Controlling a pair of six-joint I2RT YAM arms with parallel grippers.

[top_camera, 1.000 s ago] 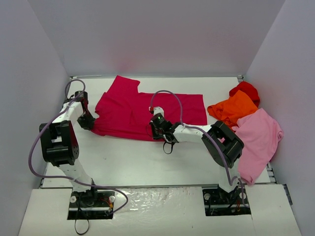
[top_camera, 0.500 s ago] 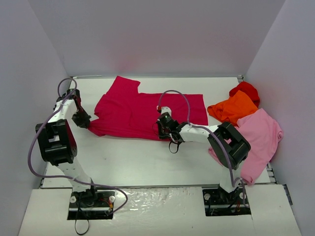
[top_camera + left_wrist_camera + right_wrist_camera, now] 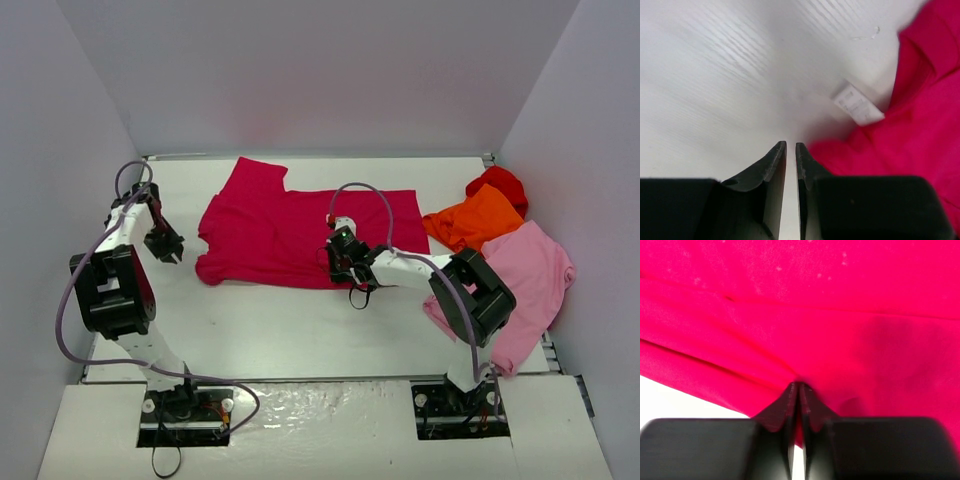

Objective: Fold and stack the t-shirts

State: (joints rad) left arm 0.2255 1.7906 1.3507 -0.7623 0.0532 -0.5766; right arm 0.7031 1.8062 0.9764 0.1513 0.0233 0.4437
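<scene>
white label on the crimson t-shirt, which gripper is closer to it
Left. The left gripper hangs just short of the white label; the right gripper pinches the near hem of the crimson t-shirt, farther along.

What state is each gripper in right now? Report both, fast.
Left gripper: closed, holding nothing, over the table beside the crimson t-shirt.
Right gripper: closed, pinching a fold of the crimson t-shirt.
</scene>
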